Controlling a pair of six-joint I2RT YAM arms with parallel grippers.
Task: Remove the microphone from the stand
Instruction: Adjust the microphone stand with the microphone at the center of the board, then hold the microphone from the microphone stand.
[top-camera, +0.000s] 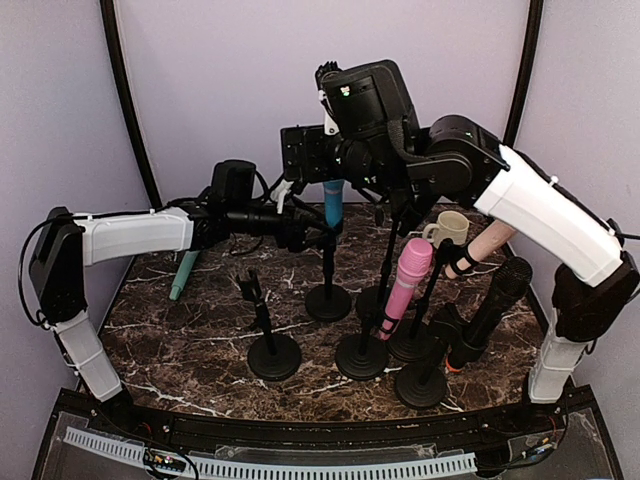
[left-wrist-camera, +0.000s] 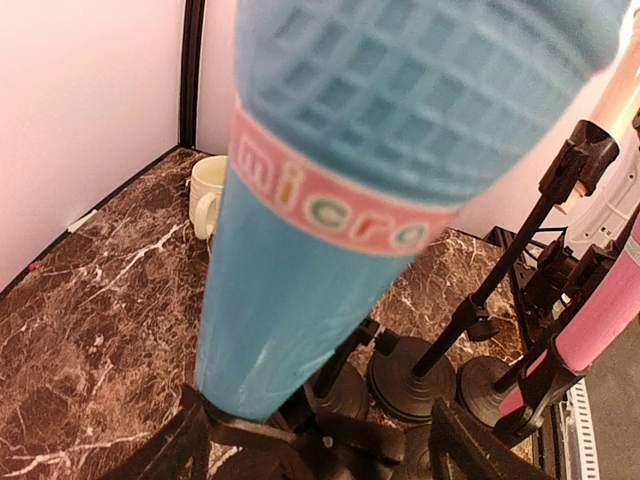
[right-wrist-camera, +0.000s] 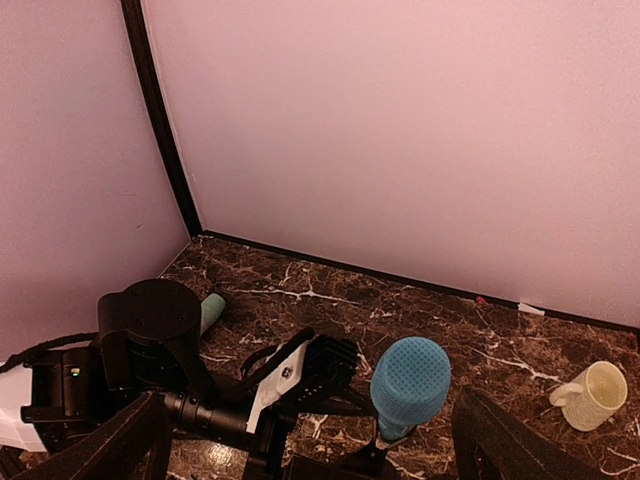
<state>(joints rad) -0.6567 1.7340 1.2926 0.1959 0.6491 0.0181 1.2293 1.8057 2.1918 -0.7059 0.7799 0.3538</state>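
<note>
Blue microphone (left-wrist-camera: 300, 250) sits upright between my left end effector's (left-wrist-camera: 318, 410) spread, empty fingers (left-wrist-camera: 170, 450), right end effector (right-wrist-camera: 308, 400) gaping above its head.

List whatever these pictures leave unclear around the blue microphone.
Top view: the clip of the blue microphone is hidden behind the left gripper.
Left wrist view: the lettering on its band is blurred and curves out of sight; the clip is a dark blur at the bottom edge.
Top view: the teal object lies partly behind the left arm.
</note>
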